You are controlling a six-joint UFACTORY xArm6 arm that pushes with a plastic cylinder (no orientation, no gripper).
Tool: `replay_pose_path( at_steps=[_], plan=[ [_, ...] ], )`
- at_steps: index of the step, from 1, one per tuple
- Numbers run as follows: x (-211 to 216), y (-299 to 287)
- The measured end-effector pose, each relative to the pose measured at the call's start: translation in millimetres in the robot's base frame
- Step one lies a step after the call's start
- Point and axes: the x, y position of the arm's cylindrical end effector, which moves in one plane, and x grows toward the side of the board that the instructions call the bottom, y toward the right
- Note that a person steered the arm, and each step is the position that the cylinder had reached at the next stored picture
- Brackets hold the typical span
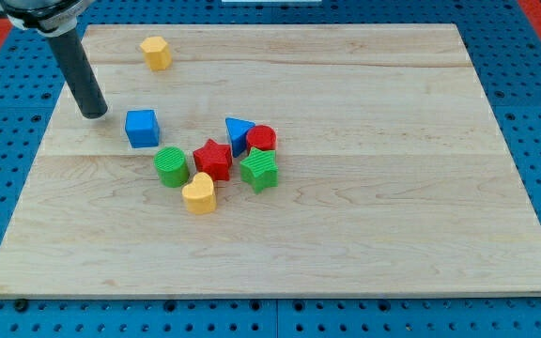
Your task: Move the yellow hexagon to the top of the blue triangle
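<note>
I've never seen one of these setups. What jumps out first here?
A tight huddle of coloured blocks mid-board: the blue triangle, red star and green cylinder among them. The yellow hexagon sits alone near the view's top, and my tip stands left of the blue cube.

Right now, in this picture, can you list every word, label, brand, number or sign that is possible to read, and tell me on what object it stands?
There are none: no readable text in the camera view.
Wooden board: bare grain only.
Blocks, for example yellow hexagon, blue triangle and blue cube: plain colours, no marks.
My tip, left of the blue cube: plain dark rod.
Blue perforated surface: only holes.
</note>
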Motion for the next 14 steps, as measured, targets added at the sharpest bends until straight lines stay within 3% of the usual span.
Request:
replay_pose_path(
  at_steps=[1, 3, 6, 7, 8, 9, 10, 12, 13, 14],
  plan=[
    [17, 55],
    [33, 72],
    [-89, -10],
    [-132, 15],
    [-118, 32],
    [-129, 81],
    [-147, 76],
    [-143, 147],
    [-139, 146],
    [-109, 147]
  ],
)
